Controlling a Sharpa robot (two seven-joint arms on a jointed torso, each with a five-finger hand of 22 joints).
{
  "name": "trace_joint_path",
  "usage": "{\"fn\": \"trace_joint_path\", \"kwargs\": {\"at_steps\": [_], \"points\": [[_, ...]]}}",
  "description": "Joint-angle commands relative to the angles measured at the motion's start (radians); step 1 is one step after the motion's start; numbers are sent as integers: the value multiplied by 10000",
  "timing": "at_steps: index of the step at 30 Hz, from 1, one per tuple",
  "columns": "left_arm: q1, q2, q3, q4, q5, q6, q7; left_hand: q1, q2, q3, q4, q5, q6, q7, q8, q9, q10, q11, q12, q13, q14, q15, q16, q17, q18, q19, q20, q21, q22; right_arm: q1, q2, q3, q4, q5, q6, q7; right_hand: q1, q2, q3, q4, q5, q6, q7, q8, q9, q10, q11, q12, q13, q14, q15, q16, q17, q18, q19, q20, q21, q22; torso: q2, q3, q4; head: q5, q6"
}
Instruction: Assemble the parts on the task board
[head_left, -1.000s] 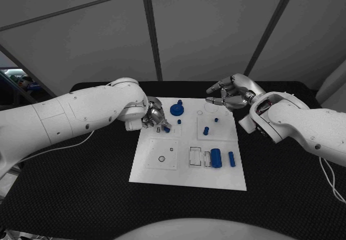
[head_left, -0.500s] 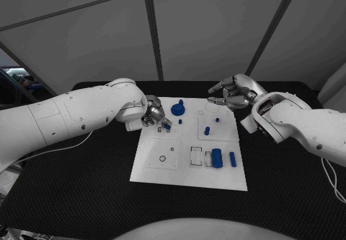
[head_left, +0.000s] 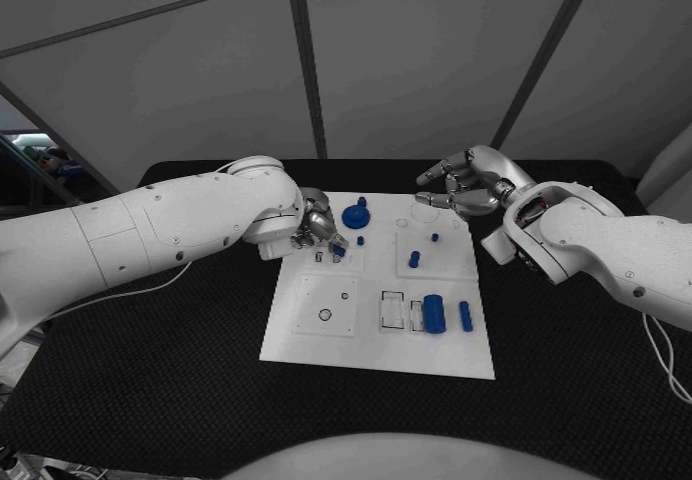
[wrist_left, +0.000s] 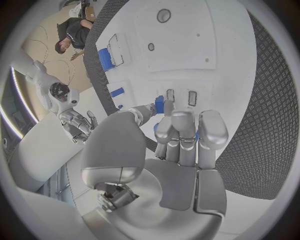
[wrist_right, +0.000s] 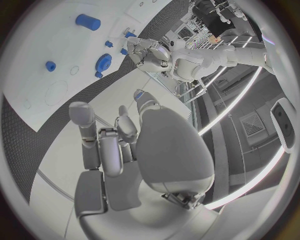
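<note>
The white task board (head_left: 332, 335) lies in the middle of the black table. My left hand (head_left: 315, 230) hovers over its far left part and pinches a small blue piece (head_left: 338, 250) between thumb and fingers, just above two small slots (wrist_left: 170, 95). The left wrist view shows the same blue piece (wrist_left: 159, 105) at the fingertips. My right hand (head_left: 463, 190) hangs over the board's far right corner with its fingers apart and nothing in them. A blue gear with a knob (head_left: 356, 216), a short peg (head_left: 414, 260), a thick cylinder (head_left: 434, 315) and a slim bar (head_left: 464, 316) are on the board.
Black matting (head_left: 159, 380) surrounds the board on all sides. The near left part of the board has a round hole (head_left: 323, 317), and rectangular outlines (head_left: 391, 310) lie beside the cylinder. The right wrist view shows the cylinder (wrist_right: 88, 21) and the gear (wrist_right: 103, 62).
My left hand has moved the small blue piece slightly, at the same height. My right hand has stayed where it was.
</note>
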Motion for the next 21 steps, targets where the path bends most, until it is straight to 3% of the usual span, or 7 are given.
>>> {"fn": "trace_joint_path", "kwargs": {"at_steps": [1, 21], "points": [[-1, 29, 4, -17, -556, 177, -117, -154, -22, 1650, -1606, 86, 26, -52, 52, 26, 82, -8, 45, 22, 4, -69, 66, 11, -274, 73, 11, 84, 39, 16, 13, 8, 4, 24, 81, 61, 30, 86, 12, -25, 48, -48, -26, 50, -15, -71, 7, -33, -10, 626, -71, -63, 1152, 85, -49, 6, -43, -10, 5, 0, -11, 1, -13], [-50, 14, 1, -20, -962, 743, -236, -489, -174, 2048, -1848, 485, 72, -89, 234, 192, 113, -45, 12, -43, 6, -98, 63, 16, -293, 129, -19, 151, 171, 14, 56, 8, -32, 24, 128, 73, 28, 84, 21, -29, 81, -57, -23, 56, -18, -84, 10, -45, -27, 623, -70, -72, 1141, 88, -57, 6, -64, -36, -4, -3, 6, 19, -62]]}}
